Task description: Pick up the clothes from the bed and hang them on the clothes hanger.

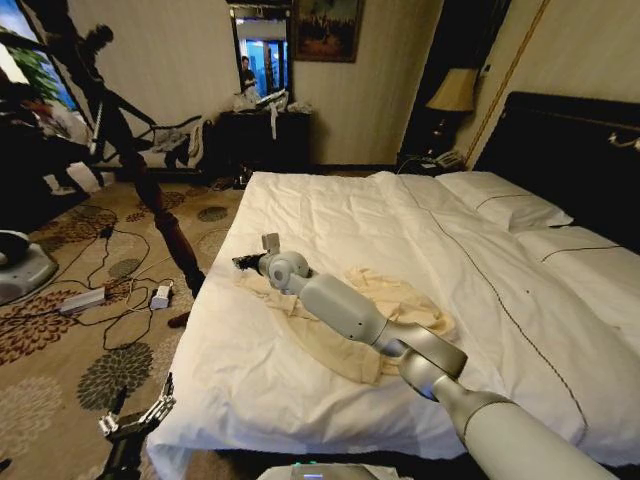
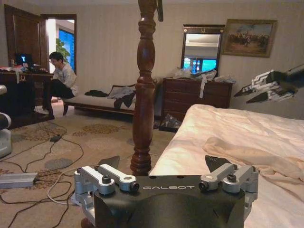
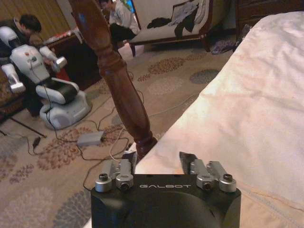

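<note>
The clothes, a wrinkled cream garment [image 1: 330,350], lie spread on the white duvet of the bed [image 1: 450,250] near its left edge. My right arm reaches across them. My right gripper [image 1: 246,262] hovers open just past the garment's far end, over the bed's left edge. In the right wrist view its fingers [image 3: 159,159] stand apart above the duvet [image 3: 256,95] with nothing between them. My left gripper [image 1: 135,418] hangs open low beside the bed's near left corner. Its wrist view shows the open left gripper [image 2: 162,164], the garment [image 2: 247,152] and the right gripper [image 2: 268,88]. The clothes hanger is the dark wooden stand left of the bed.
The clothes hanger, a dark turned wooden post [image 1: 165,225], stands on the carpet close to the bed's left side. Cables and a power strip [image 1: 80,300] lie on the floor. Another white robot [image 3: 57,90] stands farther left. A dresser [image 1: 265,135] stands at the far wall.
</note>
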Robot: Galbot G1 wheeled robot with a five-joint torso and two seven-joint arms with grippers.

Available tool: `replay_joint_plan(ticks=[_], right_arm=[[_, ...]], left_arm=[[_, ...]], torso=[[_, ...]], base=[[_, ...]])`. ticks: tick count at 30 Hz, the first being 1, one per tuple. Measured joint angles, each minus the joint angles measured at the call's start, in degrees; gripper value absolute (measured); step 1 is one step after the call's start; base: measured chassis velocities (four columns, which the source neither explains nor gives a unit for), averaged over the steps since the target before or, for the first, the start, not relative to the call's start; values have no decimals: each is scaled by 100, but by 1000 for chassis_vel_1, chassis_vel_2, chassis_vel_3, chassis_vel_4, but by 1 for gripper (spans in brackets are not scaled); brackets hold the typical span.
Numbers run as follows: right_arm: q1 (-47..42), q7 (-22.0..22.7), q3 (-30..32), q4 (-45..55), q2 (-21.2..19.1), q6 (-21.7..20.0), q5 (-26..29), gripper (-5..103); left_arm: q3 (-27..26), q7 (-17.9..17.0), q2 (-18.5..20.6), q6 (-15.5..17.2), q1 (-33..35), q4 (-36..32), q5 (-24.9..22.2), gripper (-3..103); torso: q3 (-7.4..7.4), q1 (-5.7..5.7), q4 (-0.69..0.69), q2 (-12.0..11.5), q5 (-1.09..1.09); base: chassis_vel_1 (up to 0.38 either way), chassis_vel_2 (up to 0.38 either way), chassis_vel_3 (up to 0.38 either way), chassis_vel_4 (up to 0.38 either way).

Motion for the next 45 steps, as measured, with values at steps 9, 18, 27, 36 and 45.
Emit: replay_joint_plan(ticks=[9,18,27,36,45], right_arm=[[-1667,1156,1205,1985,-1892,-399,950,82],[-4857,1033,3668,4069,-3701,-346,896,100],[-7158,751,5137,4800,-3377,-368,379,100],[-7266,213,5366,4341,-2949,-97,-219,100],[-7569,229,5175,4476,-2820,-324,170,100]], left_arm=[[102,-4,22,-26,29,55,176,100],[297,31,-103,306,-232,-5,593,100],[630,24,-286,530,-489,-41,1057,100],[738,15,-455,531,-570,-33,1206,100],[661,-14,-412,564,-558,-24,914,100]], torso=[[1,0,-5,0,5],[-1,-1,-5,1,3],[0,-2,-6,1,0],[1,0,-4,0,1],[1,0,-7,0,-1]], base=[[0,0,0,0],[0,0,0,0],[0,0,0,0],[0,0,0,0],[0,0,0,0]])
